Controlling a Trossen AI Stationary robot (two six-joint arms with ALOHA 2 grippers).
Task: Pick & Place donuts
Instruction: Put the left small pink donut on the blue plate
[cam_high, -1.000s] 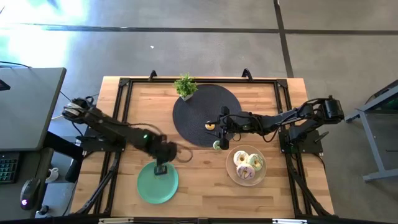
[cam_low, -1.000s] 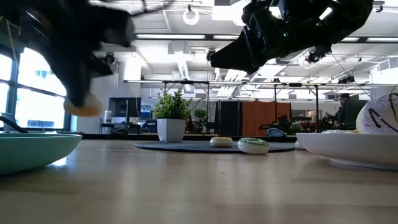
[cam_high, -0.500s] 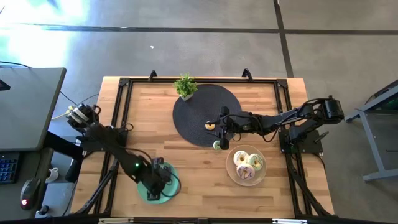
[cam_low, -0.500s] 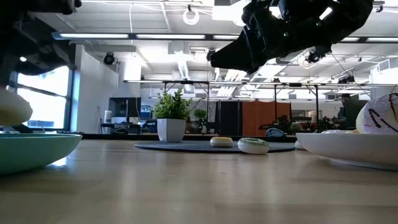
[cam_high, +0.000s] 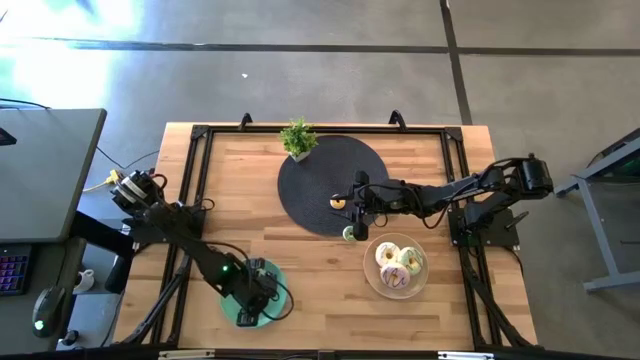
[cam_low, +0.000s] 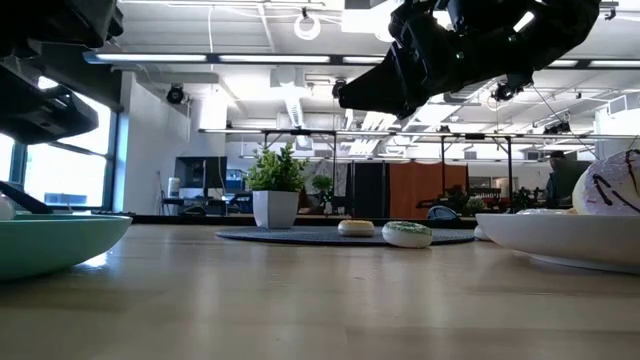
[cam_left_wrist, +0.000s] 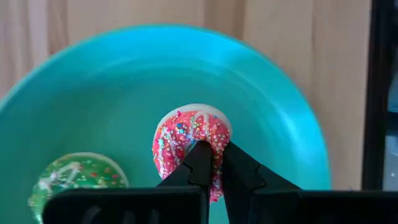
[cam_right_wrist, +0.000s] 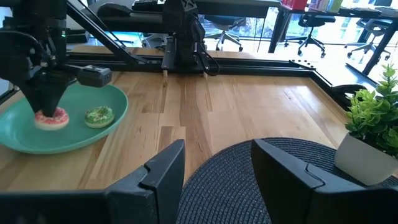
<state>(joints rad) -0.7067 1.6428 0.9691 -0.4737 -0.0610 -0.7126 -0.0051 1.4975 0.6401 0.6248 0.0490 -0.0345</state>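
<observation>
Two donuts sit in the teal plate (cam_left_wrist: 292, 143): the left tool (cam_left_wrist: 213, 163) is clamped on the pink donut (cam_left_wrist: 189, 140) beside the green donut (cam_left_wrist: 78, 177), while the right tool (cam_right_wrist: 214, 165) hangs spread apart over the dark mat (cam_high: 300, 185).

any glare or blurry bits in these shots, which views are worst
High view: strong glare washes out the floor at top left, while the table is evenly lit. Low view: the teal plate and white plate near the lens look soft, and bright windows silhouette the arms. Left wrist view: the pink donut is sharp, the left gripper blurry. Right wrist view: the right gripper is soft.
</observation>
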